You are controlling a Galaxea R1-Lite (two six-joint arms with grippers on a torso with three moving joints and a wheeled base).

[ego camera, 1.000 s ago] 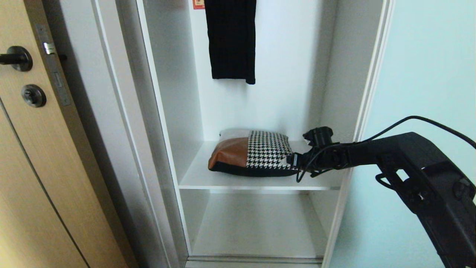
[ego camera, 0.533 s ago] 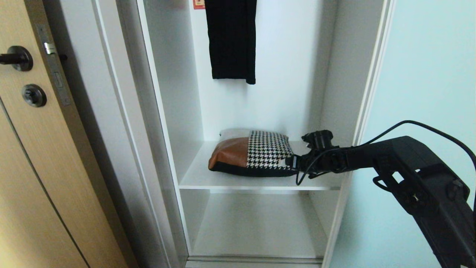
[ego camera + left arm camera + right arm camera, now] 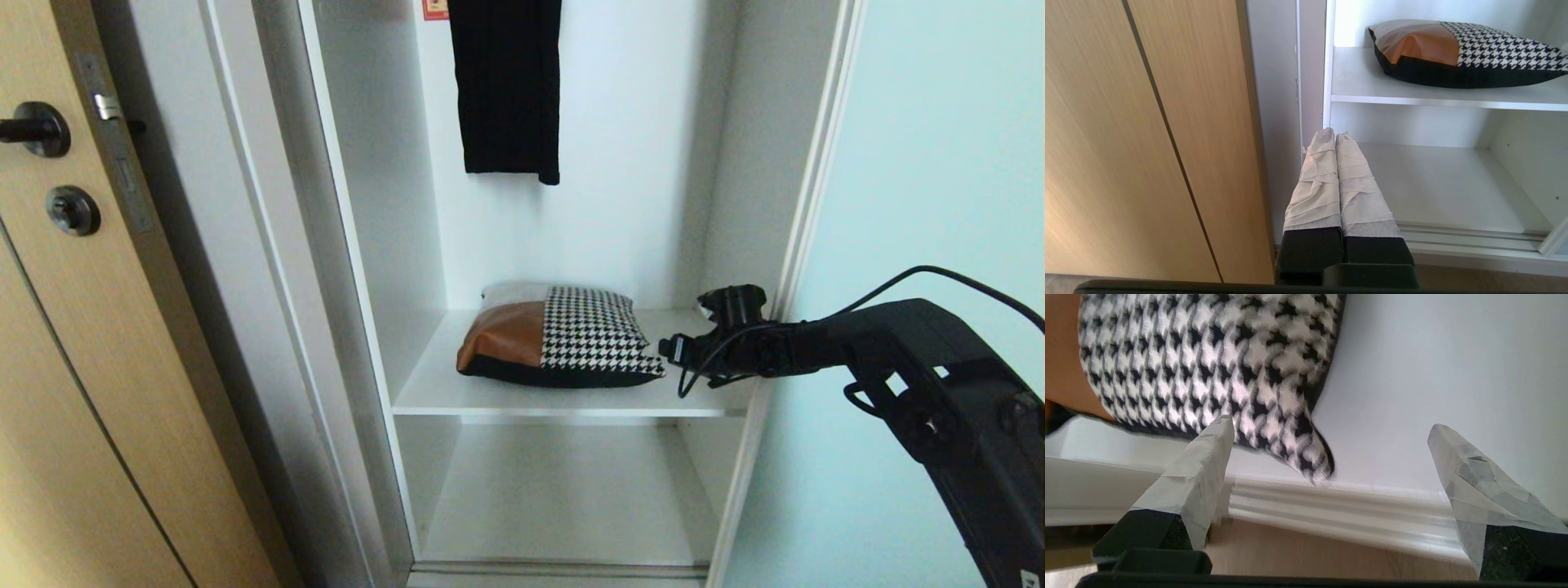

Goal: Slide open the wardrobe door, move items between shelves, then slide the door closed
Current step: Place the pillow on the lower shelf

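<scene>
Whereas a second ago the right gripper (image 3: pixel 668 349) touched the right end of the flat tan-leather and houndstooth cushion bag (image 3: pixel 563 336), it now stands drawn back to the right, just clear of it, fingers spread wide and empty. Judged from this, the bag has not yet been gripped on the upper white shelf board (image 3: pixel 571 398), so the transfer is still to come before the sliding door (image 3: pixel 922 163) is closed. The bag's right corner lies just left of the fingertips. The left gripper (image 3: pixel 1335 139) hangs low before the lower shelf (image 3: pixel 1437 192), pressed together.
</scene>
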